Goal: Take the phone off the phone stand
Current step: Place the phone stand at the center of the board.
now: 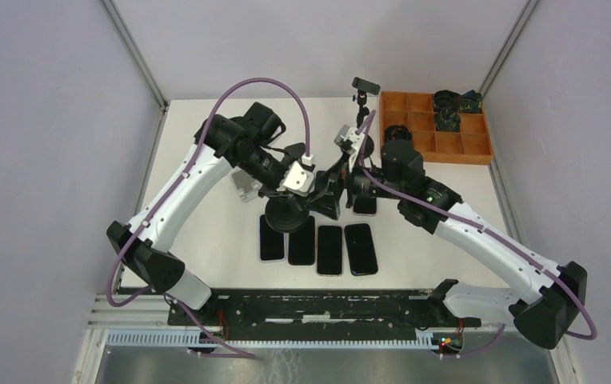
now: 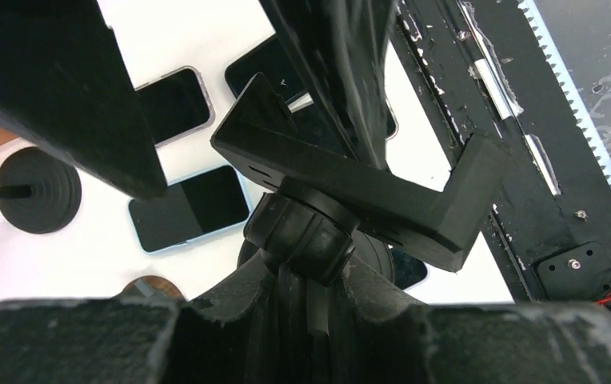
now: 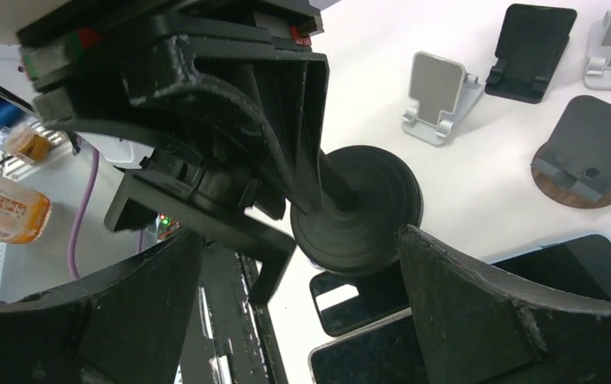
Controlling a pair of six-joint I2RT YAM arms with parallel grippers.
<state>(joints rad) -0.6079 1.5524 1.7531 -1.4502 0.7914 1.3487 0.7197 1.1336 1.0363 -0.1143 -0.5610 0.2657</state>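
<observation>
The black phone stand (image 1: pixel 286 214) has a round base (image 3: pixel 358 212), a thin stem and a U-shaped clamp cradle (image 2: pixel 350 188). My left gripper (image 1: pixel 304 192) (image 2: pixel 310 264) is shut on the stand's ball joint and stem just under the cradle. I can make out no phone in the cradle. My right gripper (image 1: pixel 344 178) (image 3: pixel 301 234) is wide open, its two fingers (image 2: pixel 54 96) straddling the cradle's end and touching nothing. Several dark phones (image 1: pixel 329 250) (image 2: pixel 190 208) (image 3: pixel 574 268) lie flat on the white table below, one (image 1: pixel 365 205) beside the right wrist.
A wooden compartment tray (image 1: pixel 478 152) with black parts sits at the back right, with a small tripod mount (image 1: pixel 364 88) beside it. Other stands (image 3: pixel 438 88) (image 3: pixel 530 48) (image 3: pixel 590 152) and a grey one (image 1: pixel 245 186) dot the table. A black rail (image 1: pixel 318 308) runs along the near edge.
</observation>
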